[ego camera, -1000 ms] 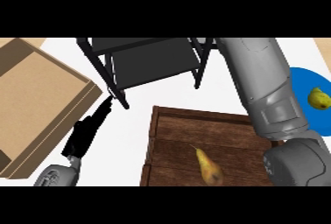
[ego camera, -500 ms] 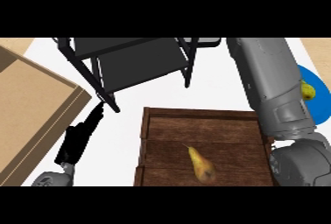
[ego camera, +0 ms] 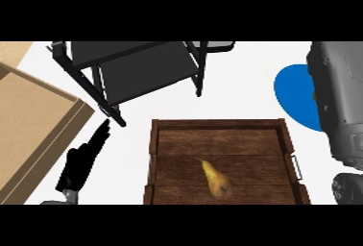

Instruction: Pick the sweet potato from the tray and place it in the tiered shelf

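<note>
Plainly, with the left hand [ego camera: 85, 158] lying straight-fingered beside the wooden tray [ego camera: 223, 126] and the right hand's state untellable, the tapered sweet potato [ego camera: 217, 178] could roll from a grasp before reaching the tiered shelf [ego camera: 135, 67].

1. A sweet potato [ego camera: 216, 178] is seen lying in the wooden tray [ego camera: 220, 129].
2. The black tiered shelf [ego camera: 135, 72] is placed beyond it.
3. The left hand [ego camera: 83, 161] is held straight-fingered beside the tray.

Off-task items on the counter

We saw a tan cardboard box [ego camera: 32, 129] along the left edge and a blue plate [ego camera: 294, 98] at the right, well apart, both resting on the white counter [ego camera: 241, 77].
</note>
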You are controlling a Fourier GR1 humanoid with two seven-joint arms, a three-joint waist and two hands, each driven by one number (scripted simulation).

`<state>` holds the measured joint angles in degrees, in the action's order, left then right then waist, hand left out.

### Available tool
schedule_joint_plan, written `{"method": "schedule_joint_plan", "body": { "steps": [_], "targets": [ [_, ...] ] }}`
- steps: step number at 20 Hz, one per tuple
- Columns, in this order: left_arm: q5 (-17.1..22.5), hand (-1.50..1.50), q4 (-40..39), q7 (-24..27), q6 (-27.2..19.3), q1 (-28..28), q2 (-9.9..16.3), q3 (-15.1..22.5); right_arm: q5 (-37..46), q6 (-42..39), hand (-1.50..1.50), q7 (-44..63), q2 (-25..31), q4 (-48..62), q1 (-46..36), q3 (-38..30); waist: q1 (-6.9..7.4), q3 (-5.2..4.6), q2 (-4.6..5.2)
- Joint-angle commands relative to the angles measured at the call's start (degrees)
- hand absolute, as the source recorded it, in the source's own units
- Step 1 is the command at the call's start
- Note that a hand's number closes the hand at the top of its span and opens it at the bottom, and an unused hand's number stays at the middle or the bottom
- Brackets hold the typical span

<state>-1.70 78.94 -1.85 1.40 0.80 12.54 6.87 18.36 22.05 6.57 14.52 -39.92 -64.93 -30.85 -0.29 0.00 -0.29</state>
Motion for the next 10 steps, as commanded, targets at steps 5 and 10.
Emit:
{"method": "schedule_joint_plan", "body": {
  "steps": [5, 10],
  "targets": [
    [0.4, 0.0, 4.9, -3.7, 0.4, 1.0, 0.1, -0.9, -5.1, -14.3, -1.5, 0.6, 6.6, -11.8, 11.7, 2.4, 0.1, 0.02, 0.03],
    [0.2, 0.0, 2.4, -1.3, 2.2, 1.1, 0.7, -2.3, -5.1, -13.8, -1.5, 5.8, 5.4, -18.5, 16.6, 6.4, 0.24, -0.02, 0.11]
  ]
}}
